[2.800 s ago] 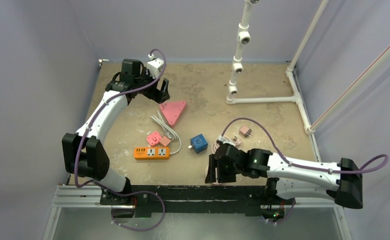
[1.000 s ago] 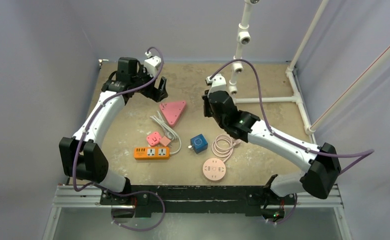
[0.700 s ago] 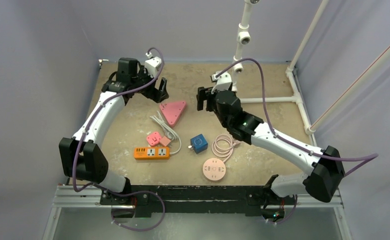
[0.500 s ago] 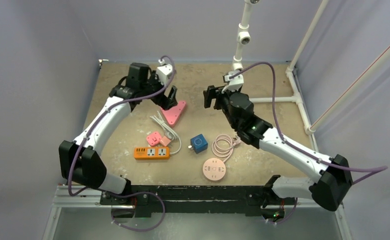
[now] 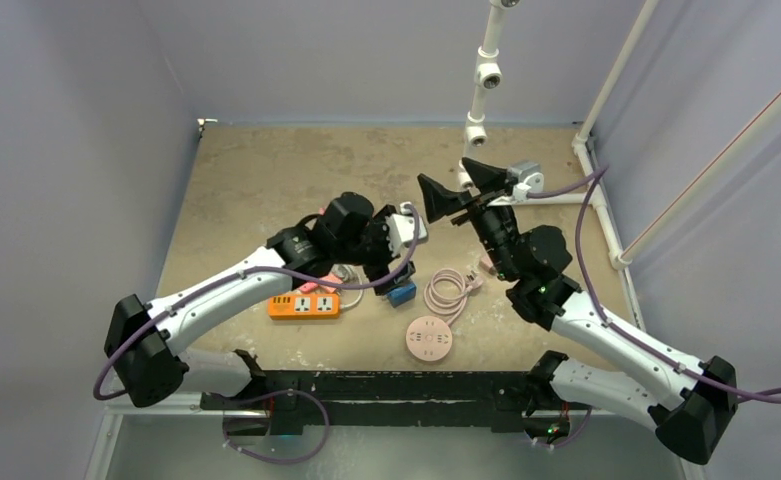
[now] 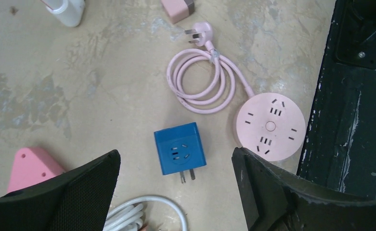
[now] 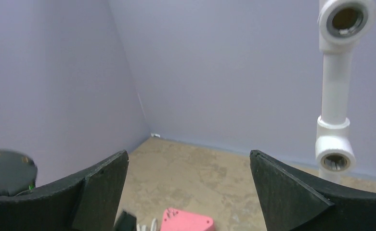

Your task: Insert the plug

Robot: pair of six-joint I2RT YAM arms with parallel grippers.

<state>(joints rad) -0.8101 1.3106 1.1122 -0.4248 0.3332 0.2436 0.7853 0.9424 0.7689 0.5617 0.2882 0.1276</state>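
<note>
Left tool (image 6: 175, 154), jaws apart, is hovering above the blue plug (image 6: 179, 148); descending centred and squeezing its 2 flat sides is looking best. Right tool (image 7: 188, 161) is gaping, empty.

blue adapter (image 6: 179, 155): smooth plastic | round pink socket (image 6: 270, 126): matt plastic | tabletop (image 6: 104, 72): rough, mottled

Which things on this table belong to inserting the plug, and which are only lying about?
Likely for the job:
- blue cube plug, below the open left gripper
- orange power strip, a possible socket

Probably lying about:
- pink round socket with its coiled cable
- pink triangular socket
- white cable
</note>
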